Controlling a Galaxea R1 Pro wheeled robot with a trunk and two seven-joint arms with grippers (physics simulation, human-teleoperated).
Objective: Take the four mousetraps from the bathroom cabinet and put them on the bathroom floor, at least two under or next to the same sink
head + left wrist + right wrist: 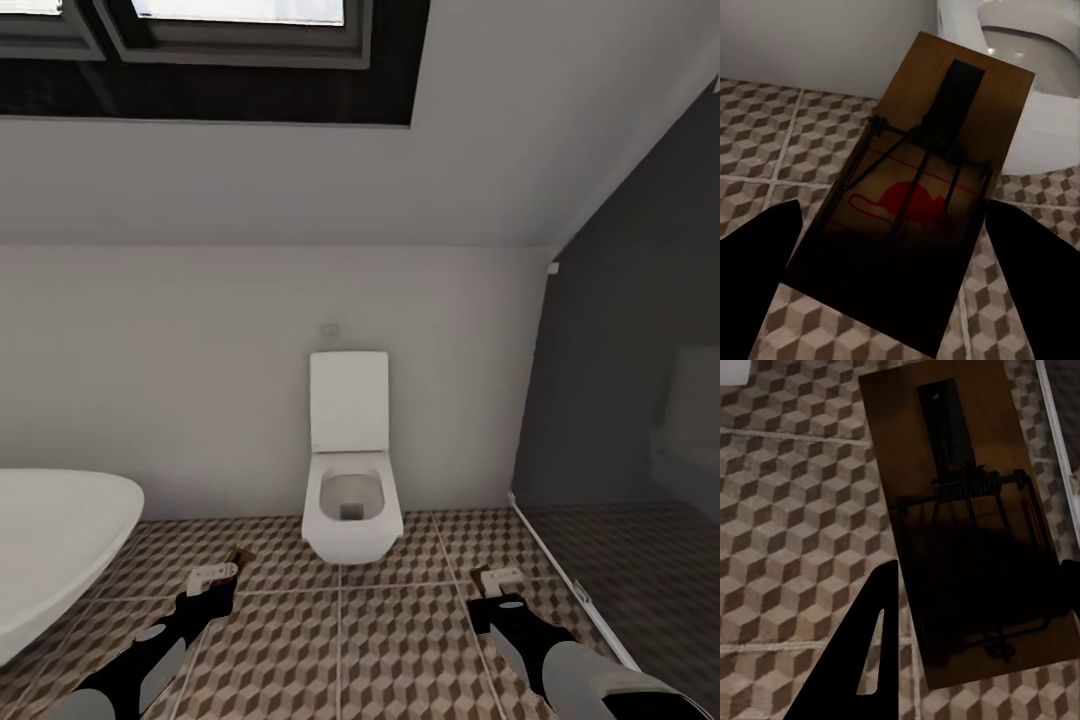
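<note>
Each gripper holds one mousetrap above the bathroom floor (340,640). In the left wrist view a tan-brown mousetrap (919,187) with a red mouse print and dark wire sits between the dark fingers (757,277) of my left gripper (894,217), which is shut on it. In the head view my left gripper (212,578) hovers low, left of the toilet, with the trap's tip (236,555) poking out. My right gripper (979,574) is shut on a second mousetrap (960,502); in the head view my right gripper (497,582) hangs right of the toilet. The cabinet and the bathroom sink are out of view.
A white toilet (350,480) stands against the far wall, straight ahead between my arms. A rounded white bathtub (50,550) fills the left edge. A dark glass partition (620,400) with a floor rail closes off the right side. Cube-patterned tiles lie under both arms.
</note>
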